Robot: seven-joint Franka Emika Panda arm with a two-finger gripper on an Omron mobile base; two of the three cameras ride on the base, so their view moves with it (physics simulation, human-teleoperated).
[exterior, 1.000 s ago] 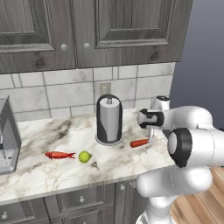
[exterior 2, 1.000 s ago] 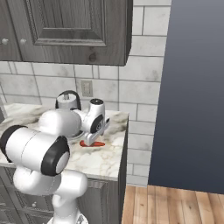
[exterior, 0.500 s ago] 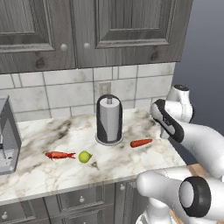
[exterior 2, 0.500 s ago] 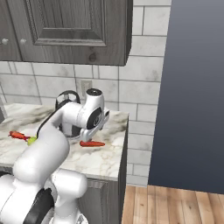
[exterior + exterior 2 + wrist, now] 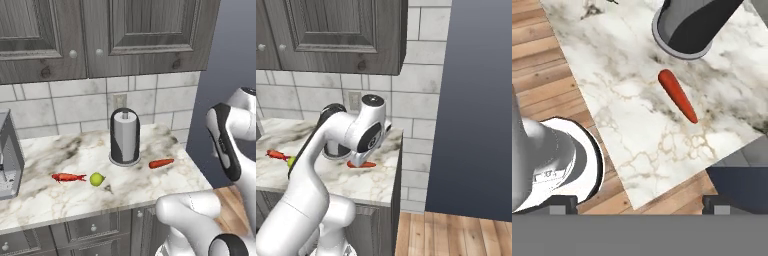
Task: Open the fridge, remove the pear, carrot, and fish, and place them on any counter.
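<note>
Carrot (image 5: 161, 163) lay flat on counter (image 5: 150, 187) just right of the paper-towel holder (image 5: 124, 136), apart from it; we judged it set there deliberately, w/ room around it. Fish (image 5: 68, 177) and pear (image 5: 97, 179) sat side by side further left, near front edge. All three on marble, so unloading looked done. Gripper (image 5: 639, 205) was raised off past the counter's right end, fingers spread wide, grasping nothing. We took that for a release, arm clear of the items.

Arm (image 5: 331, 135) raised, elbow bent; gripper (image 5: 639, 202) pointing down, jaws wide apart, empty.
</note>
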